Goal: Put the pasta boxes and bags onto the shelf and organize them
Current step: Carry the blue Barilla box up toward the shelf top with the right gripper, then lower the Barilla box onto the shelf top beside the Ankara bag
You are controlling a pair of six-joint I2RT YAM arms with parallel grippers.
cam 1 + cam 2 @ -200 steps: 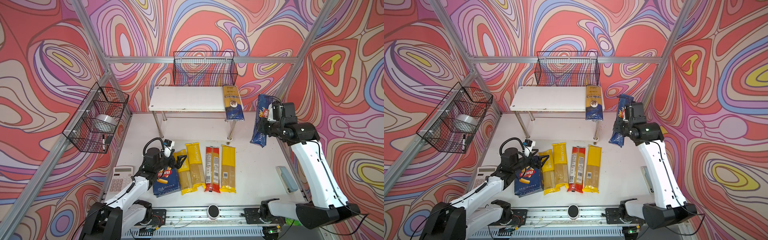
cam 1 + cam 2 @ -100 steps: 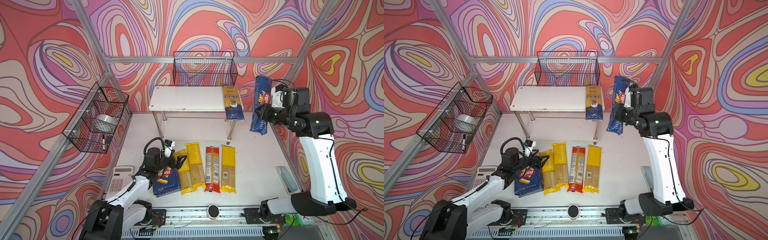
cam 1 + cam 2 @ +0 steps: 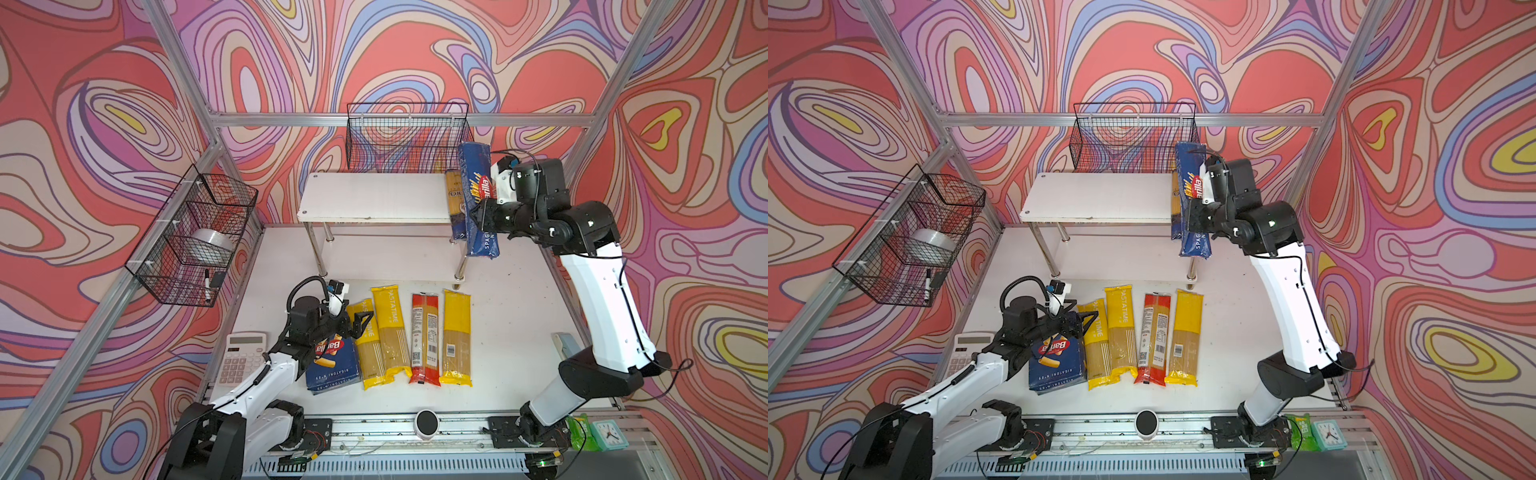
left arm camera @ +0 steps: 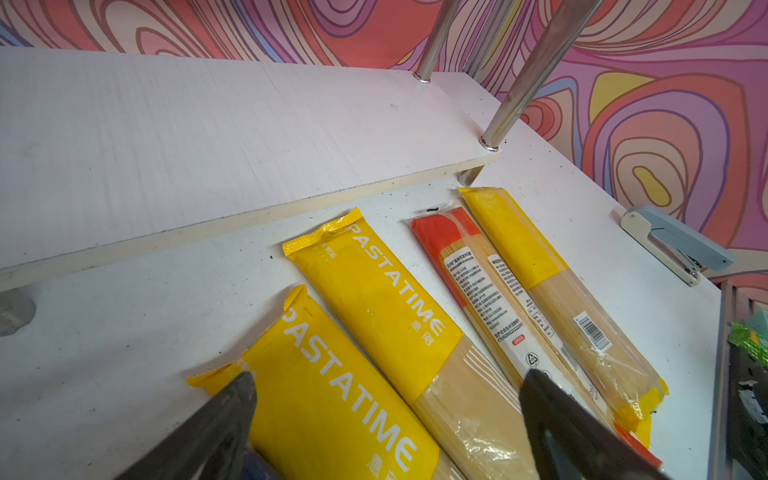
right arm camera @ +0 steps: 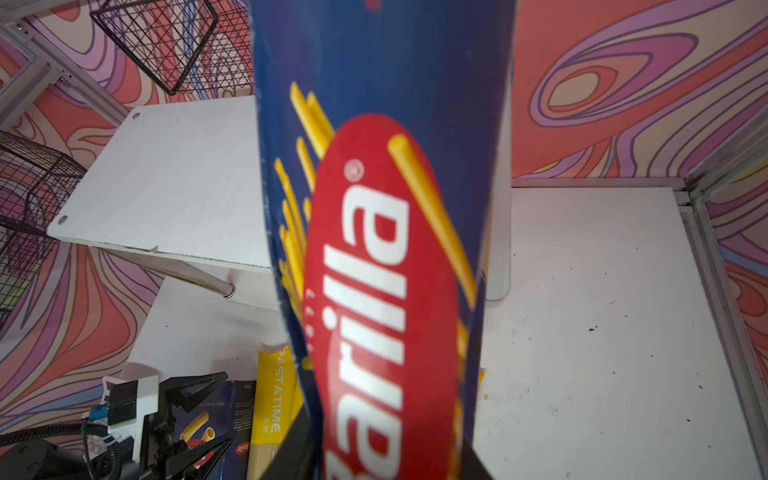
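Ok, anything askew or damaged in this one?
Two things. The gold-and-navy bag on the shelf top overhangs its front edge. That edge also has a small chip.

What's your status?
Right tool shut on long dark-blue spaghetti carton, aloft by white chrome-legged shelf's right end. Left tool open over leftmost yellow pasta bag. Gold-and-navy bag occupies that end.

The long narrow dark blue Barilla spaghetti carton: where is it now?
In both top views, on the right: the right gripper holds the carton aloft at the right end of the white two-tier shelf, beside the gold-and-navy spaghetti bag.
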